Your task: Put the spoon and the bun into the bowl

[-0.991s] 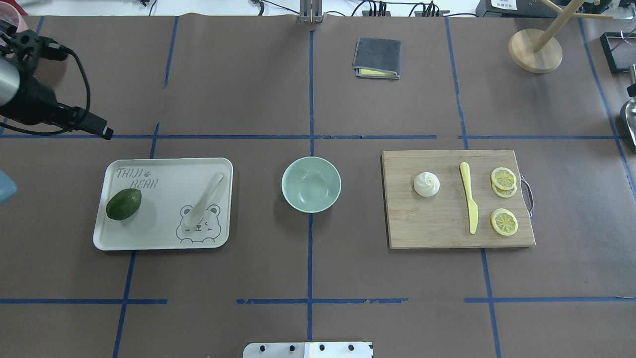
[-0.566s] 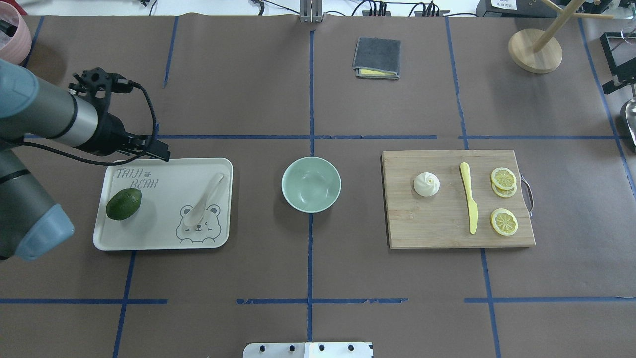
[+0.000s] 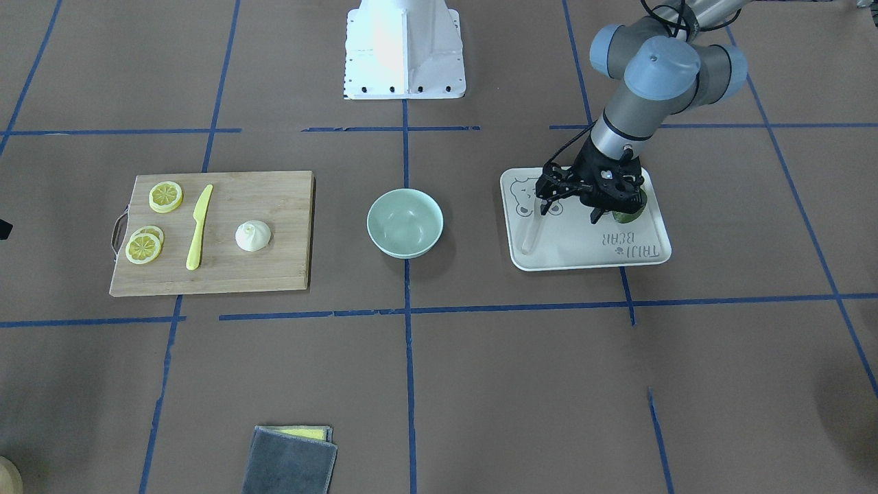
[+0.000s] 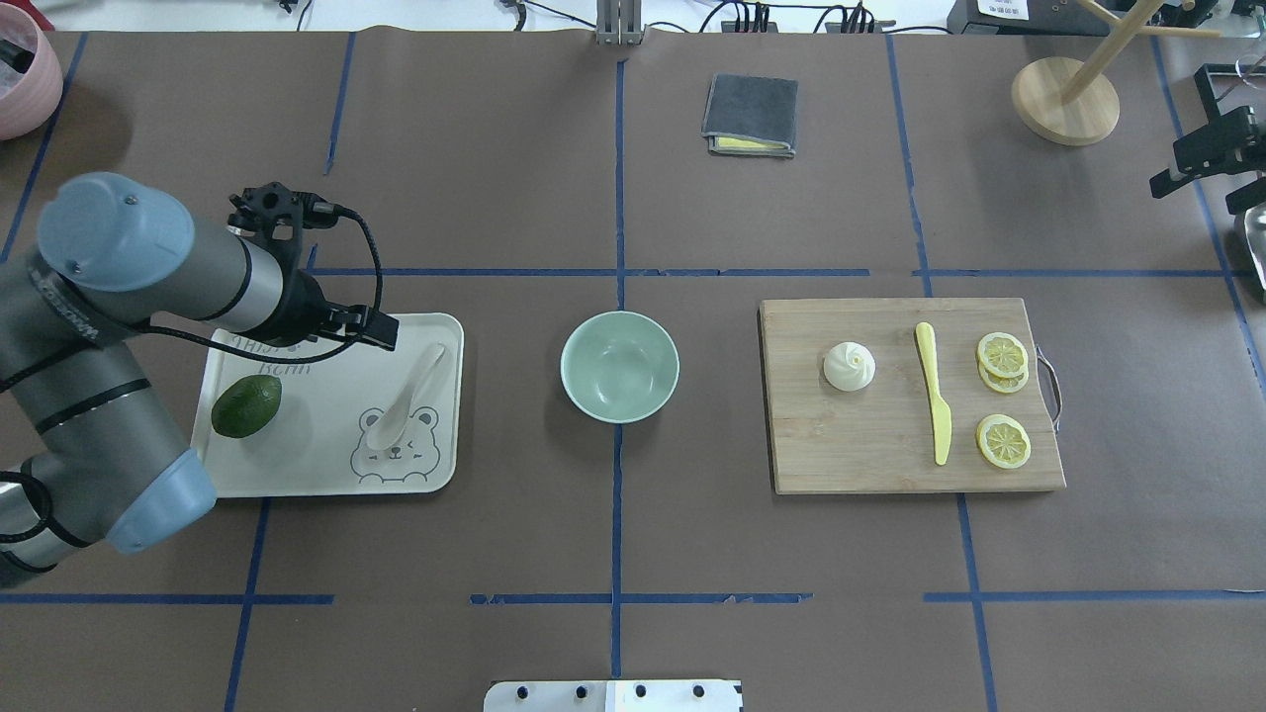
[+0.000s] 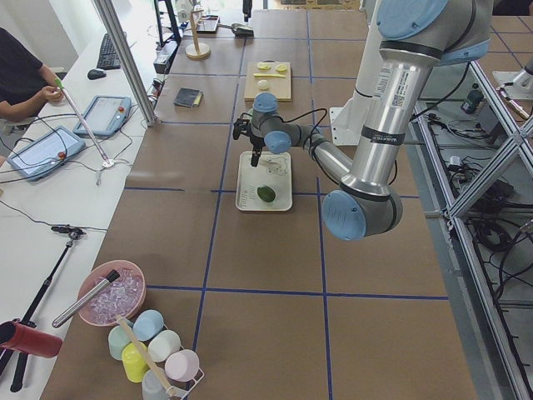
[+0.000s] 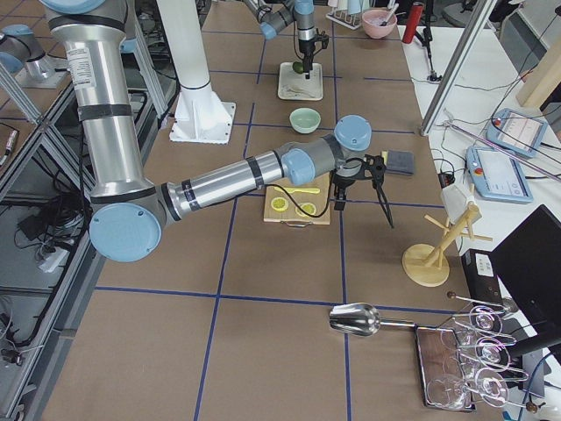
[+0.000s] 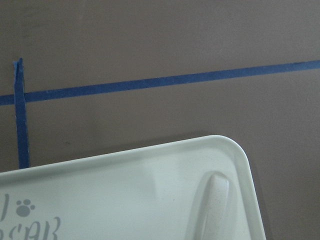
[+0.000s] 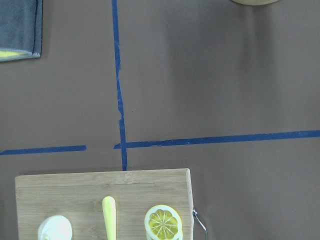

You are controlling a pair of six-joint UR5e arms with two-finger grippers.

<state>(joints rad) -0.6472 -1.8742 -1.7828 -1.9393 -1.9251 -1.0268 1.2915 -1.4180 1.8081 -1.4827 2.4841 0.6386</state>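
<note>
The off-white spoon (image 4: 406,396) lies on the white bear tray (image 4: 326,465), its handle toward the tray's far right corner; its handle end shows in the left wrist view (image 7: 212,200). The white pleated bun (image 4: 849,366) sits on the wooden cutting board (image 4: 870,445). The mint-green bowl (image 4: 620,366) stands empty between tray and board. My left gripper (image 3: 569,211) hangs open and empty above the tray's far edge, just left of the spoon handle. My right gripper (image 4: 1212,183) is open and empty at the far right edge, well away from the bun.
A green avocado (image 4: 246,405) lies on the tray's left side. A yellow knife (image 4: 935,396) and lemon slices (image 4: 1003,354) share the board with the bun. A grey cloth (image 4: 750,116) and a wooden stand (image 4: 1065,99) sit at the back.
My left arm has swung in from the left edge to above the tray's far edge. My right gripper has come further into view at the right edge. The objects have not moved.
</note>
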